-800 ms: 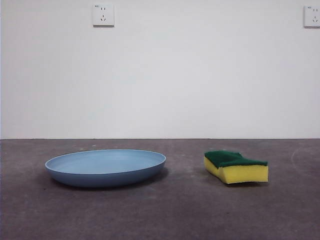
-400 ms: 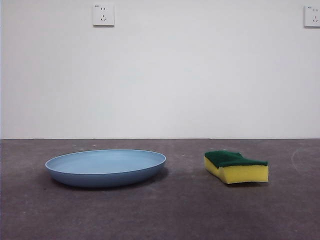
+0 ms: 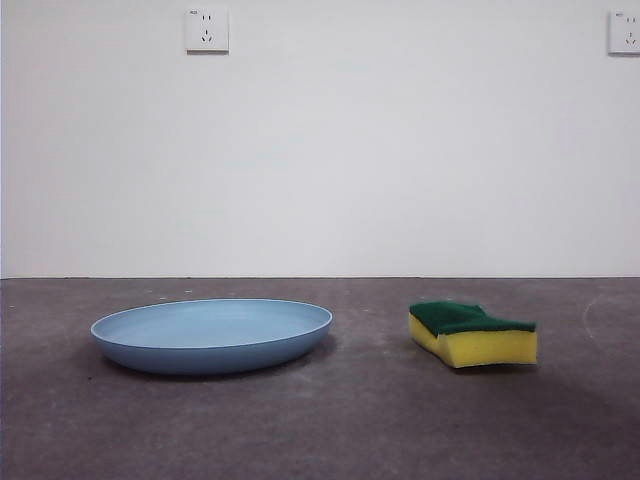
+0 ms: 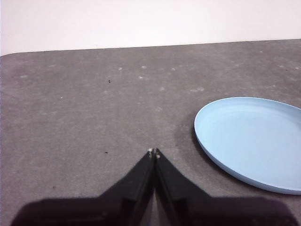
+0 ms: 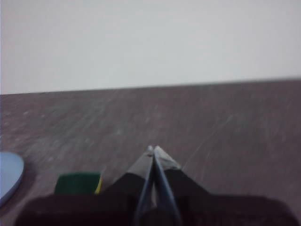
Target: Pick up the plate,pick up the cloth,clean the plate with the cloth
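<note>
The left hand (image 4: 154,151) hangs above bare desk (image 4: 84,108) with its two black jaws pressed together, holding nothing; the light-blue plate (image 4: 254,141) lies flat near it, off to one side. The right hand (image 5: 153,149) is likewise closed and empty, with the cloth (image 5: 77,182), really a yellow sponge topped in green, close by. Seen from the front, the plate (image 3: 212,335) and cloth (image 3: 472,334) sit apart on the desk, below two wall sockets (image 3: 207,30).

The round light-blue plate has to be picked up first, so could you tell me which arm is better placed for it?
Probably the left. The left gripper, jaws shut, has the round light-blue plate close beside it, while the right gripper sees only the plate's edge, past the yellow-and-green sponge.
</note>
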Controlling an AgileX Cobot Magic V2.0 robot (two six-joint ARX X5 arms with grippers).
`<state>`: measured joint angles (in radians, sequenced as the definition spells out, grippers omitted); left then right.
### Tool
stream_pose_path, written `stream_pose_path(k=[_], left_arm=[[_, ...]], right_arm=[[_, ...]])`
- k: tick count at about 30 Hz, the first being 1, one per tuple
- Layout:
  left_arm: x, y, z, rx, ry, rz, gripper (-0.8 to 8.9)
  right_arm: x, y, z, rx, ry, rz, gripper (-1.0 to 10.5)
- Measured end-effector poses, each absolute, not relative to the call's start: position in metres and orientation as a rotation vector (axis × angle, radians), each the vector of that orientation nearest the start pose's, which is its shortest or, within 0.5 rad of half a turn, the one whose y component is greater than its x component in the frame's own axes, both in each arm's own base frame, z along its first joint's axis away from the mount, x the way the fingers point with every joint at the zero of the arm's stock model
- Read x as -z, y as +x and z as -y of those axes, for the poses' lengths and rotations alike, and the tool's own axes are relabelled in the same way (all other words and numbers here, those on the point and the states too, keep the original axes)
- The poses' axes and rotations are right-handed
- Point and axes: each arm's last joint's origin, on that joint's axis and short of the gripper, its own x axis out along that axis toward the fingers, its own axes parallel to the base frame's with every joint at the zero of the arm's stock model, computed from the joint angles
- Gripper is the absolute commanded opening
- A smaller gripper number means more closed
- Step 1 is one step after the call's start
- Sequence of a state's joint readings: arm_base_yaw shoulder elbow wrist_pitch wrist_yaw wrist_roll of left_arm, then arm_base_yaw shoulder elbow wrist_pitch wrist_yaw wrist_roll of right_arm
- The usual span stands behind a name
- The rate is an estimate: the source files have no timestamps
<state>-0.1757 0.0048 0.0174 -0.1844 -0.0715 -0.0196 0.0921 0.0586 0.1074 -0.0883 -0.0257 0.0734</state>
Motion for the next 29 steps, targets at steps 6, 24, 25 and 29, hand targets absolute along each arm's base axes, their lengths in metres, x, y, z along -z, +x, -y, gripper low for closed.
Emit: stream_pose_path(k=[6,24,25,29], left_arm=[[-0.151,0.094,0.015,0.102,0.002,-0.172,-0.03],[-0.151,0.094,0.015,0.102,0.002,-0.172,-0.03],[-0.151,0.094,0.015,0.102,0.002,-0.172,-0.03],[-0.151,0.094,0.015,0.102,0.002,-0.172,-0.03]], right_arm=[[-0.165,0.096,-0.01,-0.113,0.168,-0.068,0.0],[-0.152,0.095,-0.009,-0.1,0.173,-0.172,0.0],[-0.152,0.095,-0.009,-0.1,0.173,-0.172,0.0],[-0.152,0.095,-0.009,-0.1,0.173,-0.172,0.0]])
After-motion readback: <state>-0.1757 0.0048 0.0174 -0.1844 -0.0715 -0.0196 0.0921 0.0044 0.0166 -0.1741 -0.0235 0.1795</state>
